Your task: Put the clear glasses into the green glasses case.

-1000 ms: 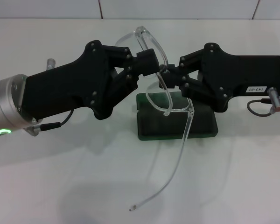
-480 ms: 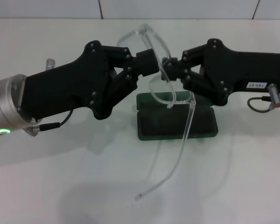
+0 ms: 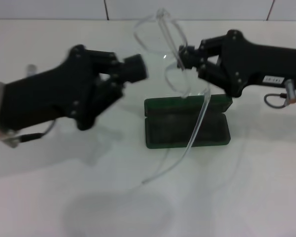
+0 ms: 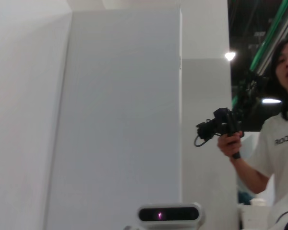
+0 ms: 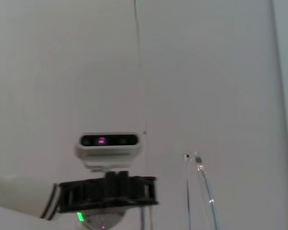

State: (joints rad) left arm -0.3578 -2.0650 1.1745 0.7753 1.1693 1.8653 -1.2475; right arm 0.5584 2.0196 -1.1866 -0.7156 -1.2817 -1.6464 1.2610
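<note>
White tabletop fills the head view, with a pale tiled wall along the upper edge.

Case (image 3: 186, 123): centre of frame, slightly right, lying open on the table. Dark green hard shell, rounded rectangle, dull grey felt-like lining showing. Nothing inside it yet.

Glasses (image 3: 175, 54): in the air above the case, upper centre of frame. Fully clear plastic, wraparound lens, glossy, hard to trace against the white. One thin curved arm hangs down across the case and ends low, toward the lower centre of frame, over the table. Right wrist view catches a clear arm tip (image 5: 198, 165) against a plain wall.

Right gripper (image 3: 186, 55): upper right of frame, black linkage body, fingers closed on the glasses at mid-frame, apparently near the bridge. It alone carries them.

Left gripper (image 3: 137, 68): left of centre, blurred, apart from the glasses, nothing in it. Cannot tell whether its fingers are apart or together. Left wrist view shows only a wall, a camera unit and a person standing off in the background.

Progress, as judged: glasses lifted and held over the open case, not placed. Left to do: fold or tuck the dangling arm, lower the frame into the lining, let go. Long springy arm looks likely to snag the case rim.
</note>
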